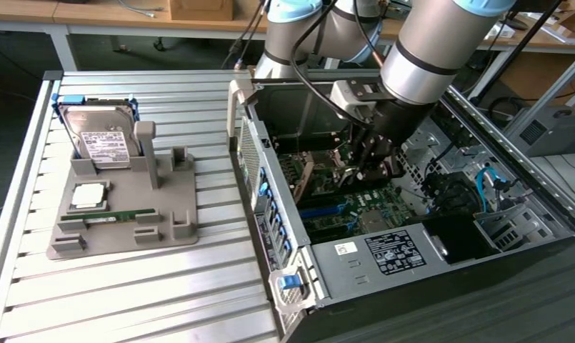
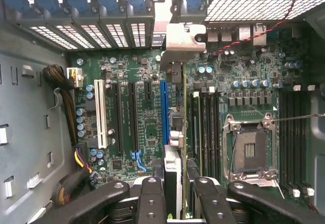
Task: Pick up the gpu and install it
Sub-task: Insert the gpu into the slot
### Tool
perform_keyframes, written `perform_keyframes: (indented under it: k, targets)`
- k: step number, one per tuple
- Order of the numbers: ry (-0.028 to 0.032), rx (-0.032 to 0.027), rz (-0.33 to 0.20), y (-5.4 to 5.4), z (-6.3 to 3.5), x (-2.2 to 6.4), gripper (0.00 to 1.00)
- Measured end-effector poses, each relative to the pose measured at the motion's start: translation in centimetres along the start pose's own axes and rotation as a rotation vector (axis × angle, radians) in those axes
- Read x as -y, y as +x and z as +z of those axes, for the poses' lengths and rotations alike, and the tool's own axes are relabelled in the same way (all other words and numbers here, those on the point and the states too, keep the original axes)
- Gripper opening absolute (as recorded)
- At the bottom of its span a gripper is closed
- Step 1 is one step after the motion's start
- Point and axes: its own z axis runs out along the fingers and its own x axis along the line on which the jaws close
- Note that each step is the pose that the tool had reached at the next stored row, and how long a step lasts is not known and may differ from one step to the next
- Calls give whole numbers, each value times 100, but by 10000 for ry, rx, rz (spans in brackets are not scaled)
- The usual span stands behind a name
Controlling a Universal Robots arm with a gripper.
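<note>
The arm slants down into the open computer case (image 1: 337,277), gripper (image 2: 181,203) clamped on the gpu (image 2: 183,132), which stands edge-on over the motherboard (image 2: 147,132) beside the blue slot (image 2: 163,112), its bracket (image 2: 177,37) at the case's slotted wall.

A ribbed metal tabletop (image 1: 125,300) carries a grey holder (image 1: 111,239) at the exterior view's left. A silver hard drive (image 1: 101,139) with a white label stands propped at its far end; a square processor (image 1: 89,194) and a narrow green RAM stick (image 1: 121,214) lie flat on it. Just beside it lies an open computer case (image 1: 252,164), its green motherboard (image 2: 147,132) showing a white slot (image 2: 100,113), a blue slot (image 2: 163,109) and a bare processor socket (image 2: 251,150)
</note>
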Motion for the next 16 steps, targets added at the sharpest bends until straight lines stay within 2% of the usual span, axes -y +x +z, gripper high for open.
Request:
perform_keyframes:
  k: [16]
  targets:
    - [0, 0, 0, 6, 38, -9, 27]
